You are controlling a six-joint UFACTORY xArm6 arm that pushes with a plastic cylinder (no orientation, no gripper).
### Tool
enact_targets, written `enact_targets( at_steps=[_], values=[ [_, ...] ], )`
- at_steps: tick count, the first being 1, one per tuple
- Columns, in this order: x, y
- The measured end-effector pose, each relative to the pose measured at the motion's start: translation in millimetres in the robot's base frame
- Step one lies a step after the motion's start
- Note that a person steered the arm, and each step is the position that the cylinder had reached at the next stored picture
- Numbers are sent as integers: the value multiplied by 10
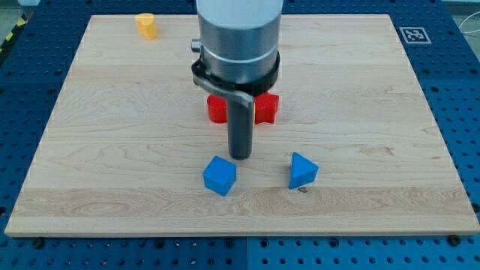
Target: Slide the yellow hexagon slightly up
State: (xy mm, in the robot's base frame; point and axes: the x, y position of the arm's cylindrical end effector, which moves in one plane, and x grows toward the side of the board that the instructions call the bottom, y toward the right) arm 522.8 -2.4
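The yellow hexagon block (147,25) sits between the two red blocks, mostly hidden behind the rod. My tip (240,156) is at the board's middle, just below the yellow block. It stands just above the blue cube (219,175) and just below the red blocks. It touches no block that I can see.
Two red blocks (217,109) (266,108) lie side by side behind the rod, partly hidden by it. A blue triangular block (302,170) lies to the right of the blue cube. A fiducial marker (414,34) is at the board's top right corner.
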Motion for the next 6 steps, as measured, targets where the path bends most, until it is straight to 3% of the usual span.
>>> enact_targets(
  at_steps=[2, 4, 6],
  values=[
    [-72, 346],
    [-380, 337],
    [-488, -65]
  ],
)
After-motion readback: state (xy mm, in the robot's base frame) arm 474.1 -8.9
